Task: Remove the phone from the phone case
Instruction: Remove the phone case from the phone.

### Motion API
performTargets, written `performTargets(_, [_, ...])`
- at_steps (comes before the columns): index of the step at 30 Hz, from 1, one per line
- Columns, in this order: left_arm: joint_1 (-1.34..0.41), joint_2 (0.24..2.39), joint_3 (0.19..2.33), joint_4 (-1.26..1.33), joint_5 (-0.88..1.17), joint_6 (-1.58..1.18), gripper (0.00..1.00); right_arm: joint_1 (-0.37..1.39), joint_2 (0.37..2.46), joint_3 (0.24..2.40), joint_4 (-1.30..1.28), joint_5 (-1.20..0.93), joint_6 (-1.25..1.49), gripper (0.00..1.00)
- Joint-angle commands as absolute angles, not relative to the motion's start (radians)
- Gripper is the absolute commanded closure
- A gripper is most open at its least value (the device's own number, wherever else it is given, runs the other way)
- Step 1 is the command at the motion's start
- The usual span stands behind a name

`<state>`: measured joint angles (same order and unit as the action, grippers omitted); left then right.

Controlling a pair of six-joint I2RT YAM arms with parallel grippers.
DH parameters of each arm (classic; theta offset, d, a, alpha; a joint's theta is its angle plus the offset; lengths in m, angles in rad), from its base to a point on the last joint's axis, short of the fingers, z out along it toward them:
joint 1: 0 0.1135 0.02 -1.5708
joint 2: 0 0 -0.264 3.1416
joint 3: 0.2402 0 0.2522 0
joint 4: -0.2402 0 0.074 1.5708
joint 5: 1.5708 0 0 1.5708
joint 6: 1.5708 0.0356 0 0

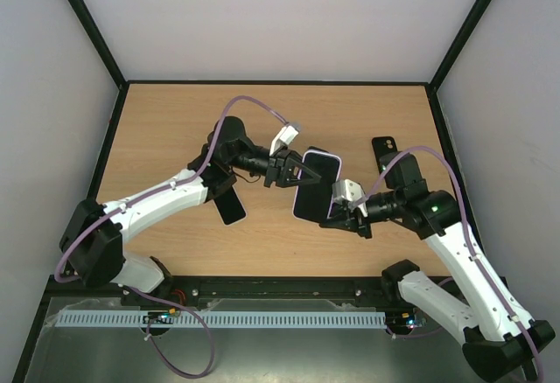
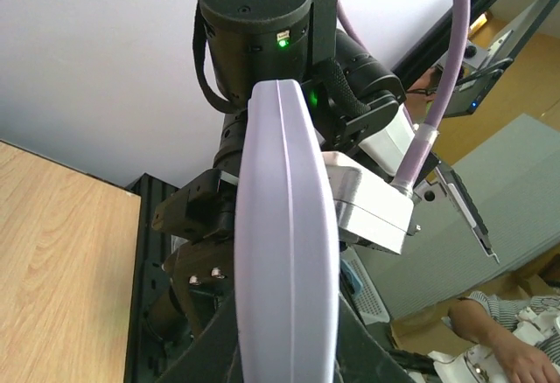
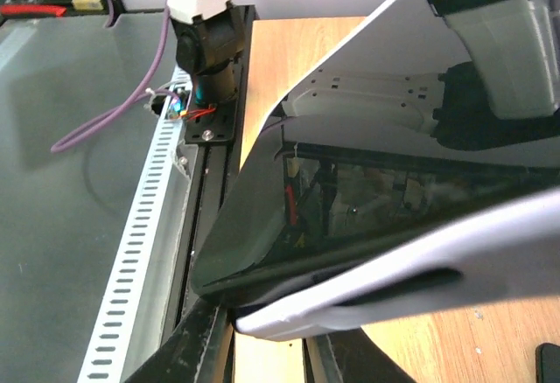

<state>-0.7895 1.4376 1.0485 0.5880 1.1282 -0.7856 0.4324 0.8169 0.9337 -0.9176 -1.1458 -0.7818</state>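
Observation:
A phone with a dark screen (image 1: 311,198) sits in a lavender case (image 1: 324,157) and is held in the air over the middle of the table, between both grippers. My left gripper (image 1: 293,171) is shut on the case's left long edge. In the left wrist view the case (image 2: 284,226) stands edge-on between the gripper's (image 2: 284,352) dark fingers. My right gripper (image 1: 339,217) is part open around the lower right corner. In the right wrist view the gripper (image 3: 271,335) is around the case's (image 3: 411,274) corner, with the dark screen (image 3: 394,195) above it.
A second black phone (image 1: 232,207) lies flat on the wooden table (image 1: 175,129) under my left arm. A small black device (image 1: 385,147) lies at the right, behind my right arm. Black frame rails and white walls bound the table.

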Motion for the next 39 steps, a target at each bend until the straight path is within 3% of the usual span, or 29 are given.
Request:
performTargets(1, [-0.845, 1.395, 1.053, 0.634, 1.224, -0.847, 0.98, 0.406, 0.807, 0.916, -0.574, -1.028, -0.601, 0.83])
performTargets(5, [-0.849, 1.38, 1.031, 0.627, 1.236, -0.834, 0.98, 0.38, 0.808, 0.901, -0.477, -1.021, -0.496, 0.8])
performTargets(11, [-0.854, 1.355, 1.005, 0.601, 1.228, -0.805, 0.98, 0.329, 0.819, 0.908, -0.359, -1.094, -0.312, 0.66])
performTargets(16, [-0.864, 1.333, 0.982, 0.52, 1.216, -0.732, 0.97, 0.303, 0.801, 0.903, -0.265, -1.132, -0.158, 0.64])
performTargets(23, [-0.864, 1.335, 0.947, 0.369, 1.11, -0.601, 0.97, 0.299, 0.802, 0.933, -0.247, -1.206, -0.036, 0.5])
performTargets(32, [-0.858, 1.374, 0.917, 0.311, 1.065, -0.541, 0.95, 0.296, 0.8, 0.99, -0.252, -1.205, 0.046, 0.44])
performTargets(35, [-0.852, 1.38, 0.917, 0.316, 1.049, -0.551, 0.94, 0.296, 0.795, 0.984, -0.243, -1.219, 0.066, 0.5])
performTargets(39, [-0.816, 1.391, 0.909, 0.332, 0.958, -0.603, 0.91, 0.296, 0.79, 0.945, -0.225, -1.261, 0.116, 0.74])
